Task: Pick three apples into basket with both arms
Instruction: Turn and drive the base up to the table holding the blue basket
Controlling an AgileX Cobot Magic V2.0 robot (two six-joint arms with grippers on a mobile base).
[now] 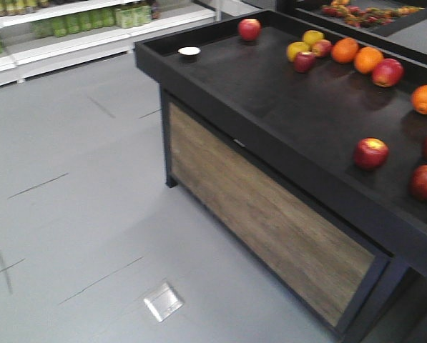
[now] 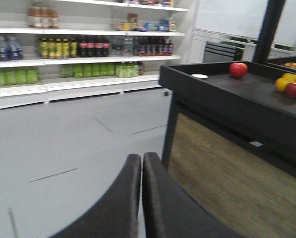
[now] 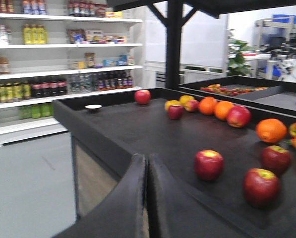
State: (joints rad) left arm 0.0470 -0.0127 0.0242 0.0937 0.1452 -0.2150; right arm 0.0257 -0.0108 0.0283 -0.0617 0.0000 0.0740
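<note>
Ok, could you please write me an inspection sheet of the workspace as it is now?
Surface: black table with a raised rim and wood-look side.
Job's things: several red apples scattered on the table; basket not in view.
Clutter: oranges, yellow apples, small white dish.
Grippers: left claw and right claw both shut, holding nothing.
Cables: nothing seen.
Surroundings: grey floor with a metal plate; shelves of bottles; second table behind.
</note>
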